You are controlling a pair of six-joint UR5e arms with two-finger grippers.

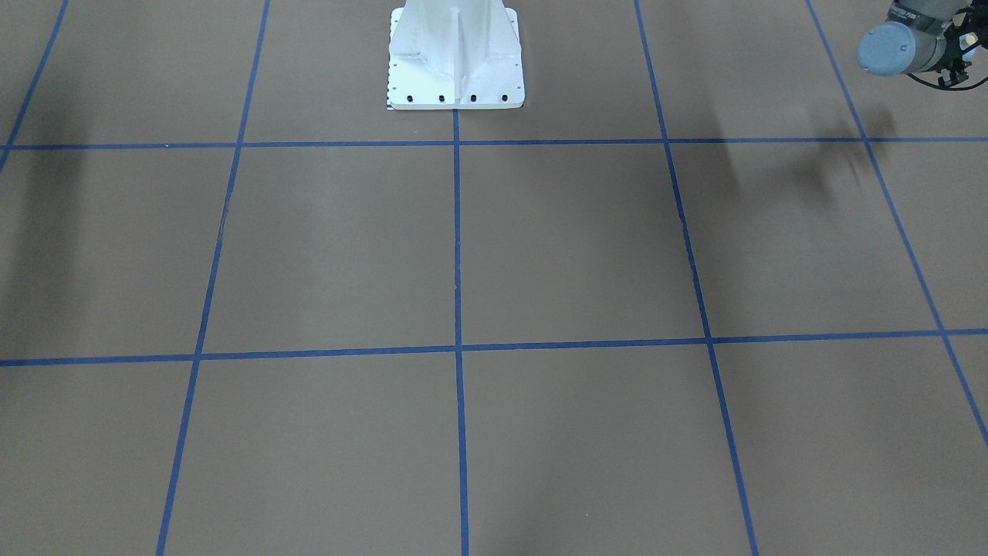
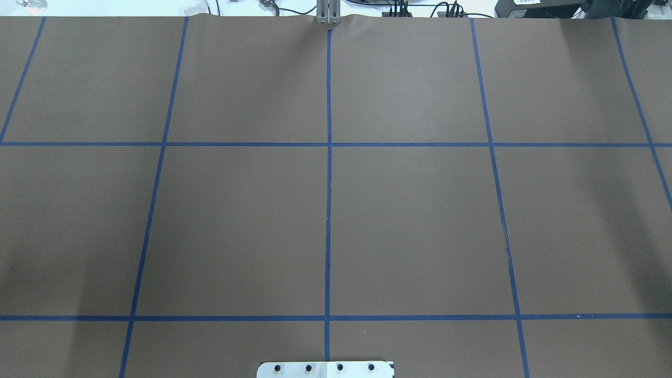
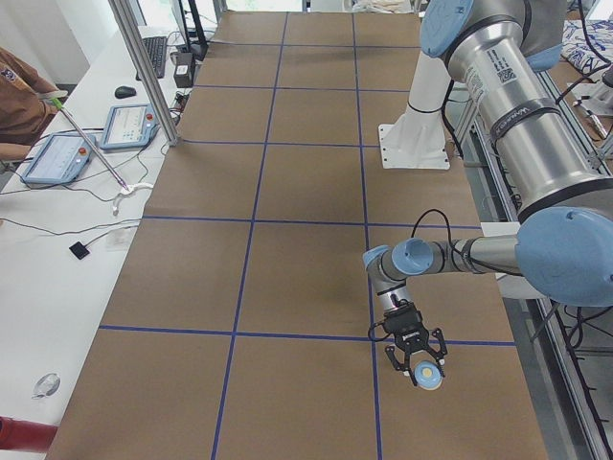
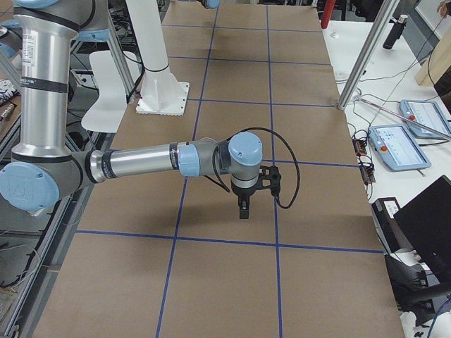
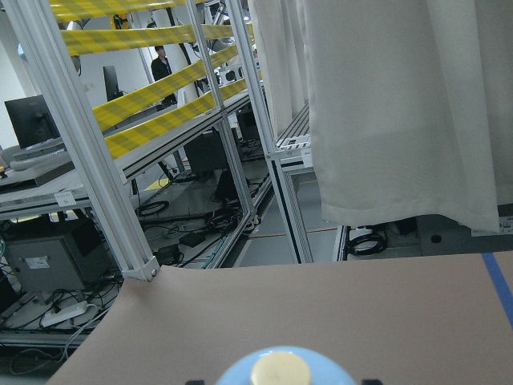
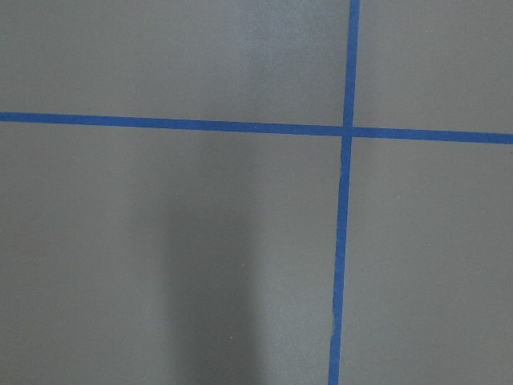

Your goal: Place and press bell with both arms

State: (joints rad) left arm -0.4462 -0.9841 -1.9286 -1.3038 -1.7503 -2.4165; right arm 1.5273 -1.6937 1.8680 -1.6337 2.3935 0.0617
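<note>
The bell (image 5: 280, 370) is cut off by the left wrist view's lower edge; the right hand (image 4: 243, 209) is open and empty.

The left arm (image 3: 536, 144) is a silver-grey tube with light-blue joint caps, printed lettering and a small code label, and a black cable (image 3: 433, 211) loops above the black left hand (image 3: 420, 367). The right arm (image 4: 141, 160) is built alike, with its own looping cable (image 4: 296, 179) and a black right hand (image 4: 243, 210). The white pedestal (image 1: 455, 69) shows dark screws (image 1: 441, 99) along its lower edge.
</note>
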